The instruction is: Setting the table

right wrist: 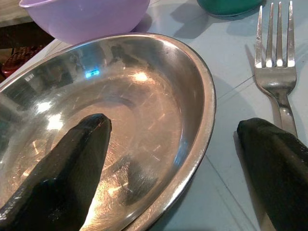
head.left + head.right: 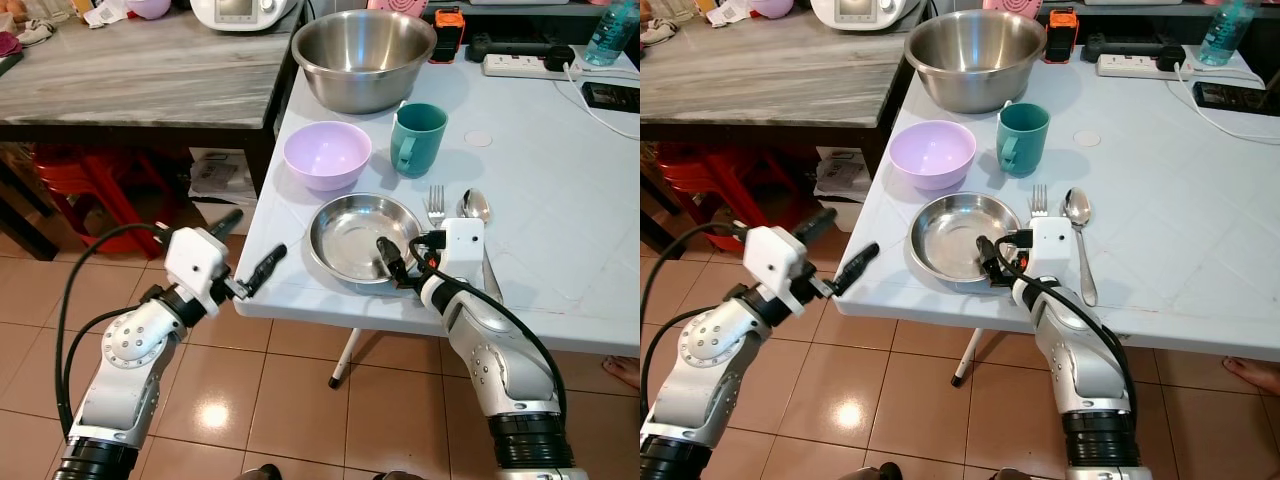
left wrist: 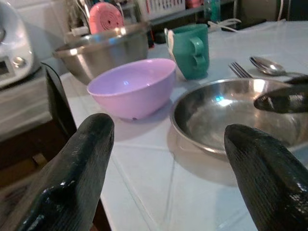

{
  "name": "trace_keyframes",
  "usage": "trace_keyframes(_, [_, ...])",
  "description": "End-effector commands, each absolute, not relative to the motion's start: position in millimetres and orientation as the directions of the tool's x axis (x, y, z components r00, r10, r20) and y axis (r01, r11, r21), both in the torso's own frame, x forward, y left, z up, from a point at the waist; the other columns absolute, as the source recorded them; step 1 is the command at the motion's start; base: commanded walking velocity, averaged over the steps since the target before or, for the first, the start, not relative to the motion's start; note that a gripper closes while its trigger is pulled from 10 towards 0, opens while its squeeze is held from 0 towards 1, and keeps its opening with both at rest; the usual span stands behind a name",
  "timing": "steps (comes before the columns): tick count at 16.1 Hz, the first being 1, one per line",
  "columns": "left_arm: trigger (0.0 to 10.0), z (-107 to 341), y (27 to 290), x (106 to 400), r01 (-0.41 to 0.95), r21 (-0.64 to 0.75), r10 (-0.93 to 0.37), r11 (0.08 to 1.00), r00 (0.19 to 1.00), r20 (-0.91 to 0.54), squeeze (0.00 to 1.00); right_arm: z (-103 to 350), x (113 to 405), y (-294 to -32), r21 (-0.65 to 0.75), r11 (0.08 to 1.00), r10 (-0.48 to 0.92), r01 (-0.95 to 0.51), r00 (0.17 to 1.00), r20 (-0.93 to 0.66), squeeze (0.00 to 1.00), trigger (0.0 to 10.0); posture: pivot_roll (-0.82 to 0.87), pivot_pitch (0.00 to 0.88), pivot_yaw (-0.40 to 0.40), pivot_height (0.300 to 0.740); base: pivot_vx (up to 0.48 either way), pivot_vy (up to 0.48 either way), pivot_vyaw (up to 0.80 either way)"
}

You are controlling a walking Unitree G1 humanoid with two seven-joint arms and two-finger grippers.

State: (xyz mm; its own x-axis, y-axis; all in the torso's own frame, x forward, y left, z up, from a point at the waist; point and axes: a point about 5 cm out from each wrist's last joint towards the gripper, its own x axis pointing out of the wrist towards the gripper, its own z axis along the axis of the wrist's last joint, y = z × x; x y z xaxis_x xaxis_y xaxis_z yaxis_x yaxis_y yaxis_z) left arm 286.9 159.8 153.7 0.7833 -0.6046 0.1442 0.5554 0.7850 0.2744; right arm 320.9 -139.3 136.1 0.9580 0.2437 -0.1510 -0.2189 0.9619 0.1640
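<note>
Silver arms, white wrist blocks, black cables, black two-finger tools

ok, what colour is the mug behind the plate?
Teal mug, clearest in the left eye view.

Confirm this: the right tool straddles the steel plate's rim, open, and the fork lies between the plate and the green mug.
Wrong on the fork. In the left eye view it lies between the steel plate and the spoon; the green mug stands behind them. The right tool does straddle the plate's rim, open, per the right wrist view.

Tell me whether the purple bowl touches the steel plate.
Apart. The left eye view shows bare table between the purple bowl and the steel plate.
</note>
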Motion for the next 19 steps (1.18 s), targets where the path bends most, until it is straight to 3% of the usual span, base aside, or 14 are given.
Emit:
trace_keyframes(1, [10.0,143,162,286,0.592,0.284,-0.631,0.754,0.773,0.066,0.00,132,318,-141,0.168,0.964,0.233,-0.204,0.957,-0.175,0.00,10.0,-0.12,0.158,0.066,0.740,0.000,0.000,0.00])
trace_keyframes(6, [10.0,134,165,284,0.666,0.286,-0.689,0.688,0.725,-0.031,0.00,139,325,-142,0.164,0.964,0.237,-0.211,0.957,-0.165,0.00,10.0,-0.12,0.159,0.066,0.740,0.000,0.000,0.00])
trace_keyframes(7, [10.0,134,164,283,0.680,0.279,-0.701,0.678,0.713,-0.033,0.00,141,326,-142,0.172,0.962,0.238,-0.210,0.957,-0.165,0.00,6.8,-0.12,0.160,0.064,0.740,0.000,0.000,0.00])
trace_keyframes(8, [10.0,132,163,281,0.694,0.276,-0.713,0.665,0.700,-0.044,0.00,141,328,-142,0.188,0.961,0.236,-0.204,0.957,-0.171,0.00,0.0,-0.12,0.159,0.065,0.740,0.000,0.000,0.00])
trace_keyframes(15, [10.0,121,166,279,0.721,0.276,-0.728,0.636,0.679,-0.094,0.00,139,337,-141,0.184,0.960,0.251,-0.211,0.940,-0.232,0.00,0.0,-0.12,0.149,0.060,0.740,0.000,0.000,0.00])
trace_keyframes(19, [10.0,115,167,274,0.736,0.272,-0.739,0.620,0.664,-0.111,0.00,137,338,-124,0.221,0.934,0.333,-0.280,0.907,-0.259,0.00,0.0,-0.11,0.147,0.057,0.740,0.000,0.000,0.00])
